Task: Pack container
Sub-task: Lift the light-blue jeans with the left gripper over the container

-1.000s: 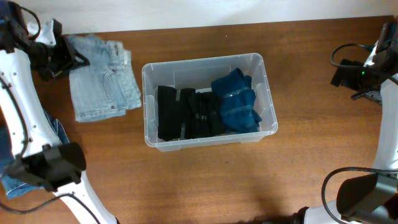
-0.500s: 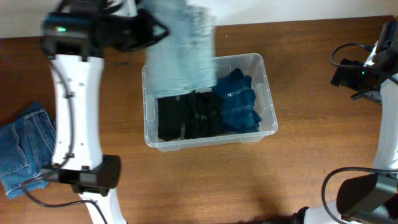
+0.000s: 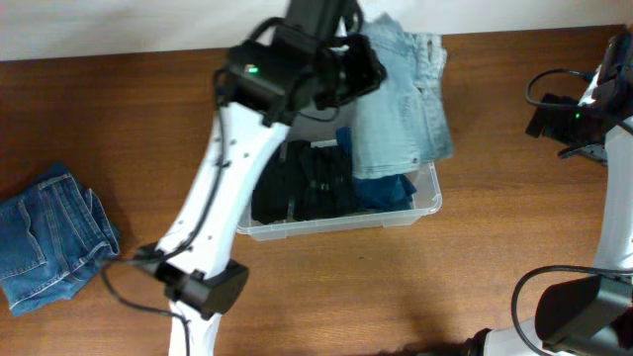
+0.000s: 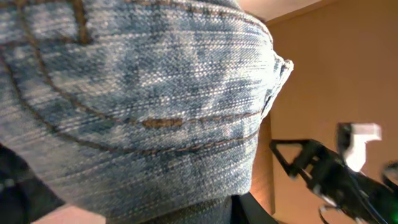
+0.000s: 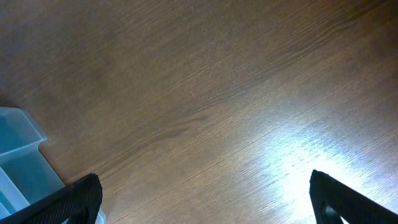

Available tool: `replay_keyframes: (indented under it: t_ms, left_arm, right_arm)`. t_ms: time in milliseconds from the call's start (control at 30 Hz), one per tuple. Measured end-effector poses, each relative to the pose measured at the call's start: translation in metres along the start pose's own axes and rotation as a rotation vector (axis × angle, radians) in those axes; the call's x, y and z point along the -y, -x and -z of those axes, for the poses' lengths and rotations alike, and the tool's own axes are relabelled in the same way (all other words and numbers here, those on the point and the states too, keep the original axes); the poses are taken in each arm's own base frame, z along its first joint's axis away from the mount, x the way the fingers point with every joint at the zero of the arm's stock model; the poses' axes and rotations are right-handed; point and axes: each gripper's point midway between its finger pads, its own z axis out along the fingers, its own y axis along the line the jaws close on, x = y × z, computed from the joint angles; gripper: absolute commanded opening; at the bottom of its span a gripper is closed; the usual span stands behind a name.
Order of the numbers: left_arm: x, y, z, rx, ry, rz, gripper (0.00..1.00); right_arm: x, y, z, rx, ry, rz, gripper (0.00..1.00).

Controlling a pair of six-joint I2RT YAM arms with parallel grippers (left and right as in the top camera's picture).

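Observation:
The clear plastic container [image 3: 420, 209] stands mid-table, holding folded black clothes [image 3: 302, 183] and a dark blue garment [image 3: 386, 190]. My left gripper [image 3: 354, 69] is shut on folded light-blue jeans [image 3: 401, 94] and holds them in the air over the container's right half. The jeans fill the left wrist view [image 4: 143, 99] and hide the fingers there. My right gripper [image 3: 569, 124] is open and empty over bare table at the far right; its fingertips [image 5: 205, 199] frame wood, with a corner of the container [image 5: 18, 155] at the left.
A second pair of darker blue jeans [image 3: 49, 237] lies at the table's left edge. The right arm's base [image 3: 574, 311] stands at the front right. The left arm's base [image 3: 203, 292] stands at the front, left of centre.
My left arm has swung from the far left to over the container, carrying the light-blue jeans, now over its right half. The darker jeans have stayed in place. The right arm has not moved.

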Motion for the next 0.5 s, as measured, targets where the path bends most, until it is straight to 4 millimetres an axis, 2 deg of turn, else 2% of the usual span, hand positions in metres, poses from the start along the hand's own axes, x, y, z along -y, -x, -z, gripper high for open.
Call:
replay_keyframes:
  t_ms: [167,267,500]
  left_arm:
    - [-0.025,-0.003,-0.043,-0.041,0.074,0.067,0.0]
    - [-0.04,-0.004,-0.062,-0.057,0.113,0.091,0.0]
    - [-0.06,-0.01,-0.088,-0.094,0.157,0.114,0.0]
  right_arm:
    - [0.0,0.0,0.0,0.0,0.0,0.0,0.98]
    - [0.0,0.0,0.0,0.0,0.0,0.0,0.99]
    - [0.0,0.0,0.0,0.0,0.0,0.0,0.98]
